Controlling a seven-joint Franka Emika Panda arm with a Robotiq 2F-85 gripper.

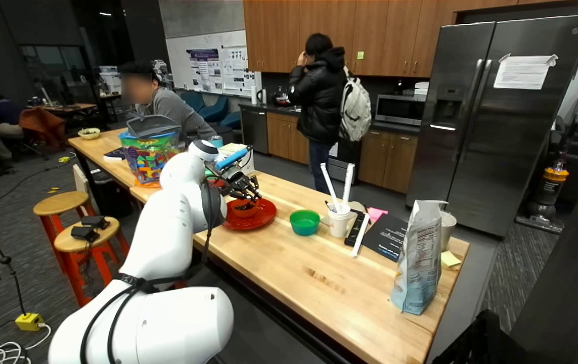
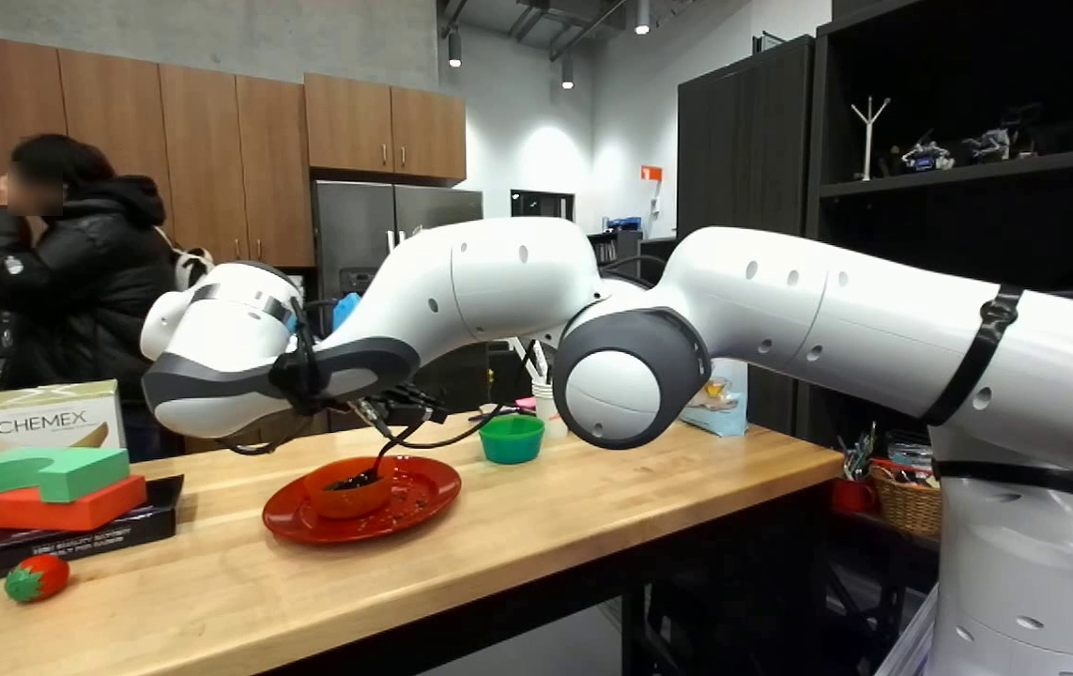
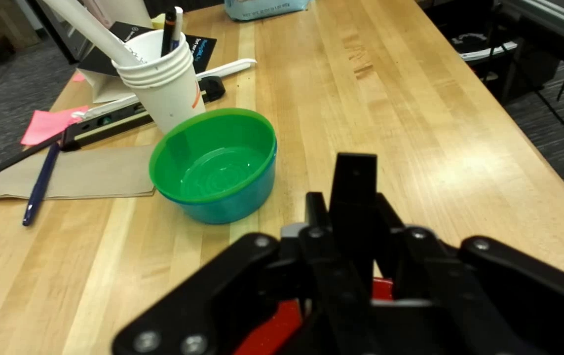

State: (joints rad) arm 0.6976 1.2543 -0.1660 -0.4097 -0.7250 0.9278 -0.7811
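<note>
Fingers (image 3: 317, 212) tight on blk handle (image 3: 355, 182), grn bowl (image 3: 217, 167) nr, wht cups (image 3: 169, 101) behind

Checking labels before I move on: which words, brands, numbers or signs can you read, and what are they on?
"CHEMEX": on the light box.
Too small or blurred to read: print on the upright bag, black sheet, flat black item, fridge paper and wall posters.
No other text is readable, and no numbers.
</note>
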